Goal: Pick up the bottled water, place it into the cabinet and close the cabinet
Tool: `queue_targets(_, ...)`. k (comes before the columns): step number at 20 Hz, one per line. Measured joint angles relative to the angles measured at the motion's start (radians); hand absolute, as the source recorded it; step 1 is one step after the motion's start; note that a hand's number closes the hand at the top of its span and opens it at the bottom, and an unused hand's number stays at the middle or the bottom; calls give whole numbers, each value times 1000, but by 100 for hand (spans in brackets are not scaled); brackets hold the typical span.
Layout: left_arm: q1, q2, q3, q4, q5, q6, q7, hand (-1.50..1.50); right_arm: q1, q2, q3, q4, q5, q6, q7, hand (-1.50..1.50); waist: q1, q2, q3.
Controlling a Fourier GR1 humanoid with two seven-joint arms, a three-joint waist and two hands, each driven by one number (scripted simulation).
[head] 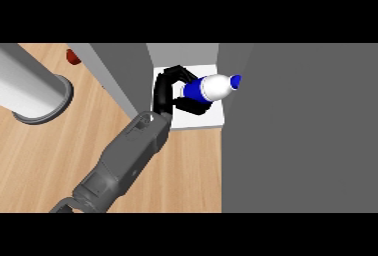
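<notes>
left hand (168, 95) fingers curled round bottle (210, 87), held over white cabinet (199, 122) floor, cap pointing right. right hand out of view. step: placing. advise: carry bottle far inside, set upright, release only once it rests, clear grey door (295, 130) before closing.

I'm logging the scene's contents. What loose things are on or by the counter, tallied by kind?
Water bottle, held in a hand inside the cabinet: 1
Grey cylinder on a round base: 1
Small red object at the top edge, too cut off to identify: 1
Total: 3
</notes>
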Motion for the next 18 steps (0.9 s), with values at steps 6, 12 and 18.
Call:
queue_targets(6,-94,7,-16,170,-79,156,-2,-150,-15,-1,-10,13,-8,19,-9,-150,-3,6,1)
queue_targets(12,-189,12,1,302,-106,240,12,-150,-35,-3,-37,21,-20,36,-15,-150,-12,12,0)
queue_targets(18,-203,11,60,275,-73,196,-93,150,-32,-6,-45,23,-30,56,-12,-150,-6,13,-2)
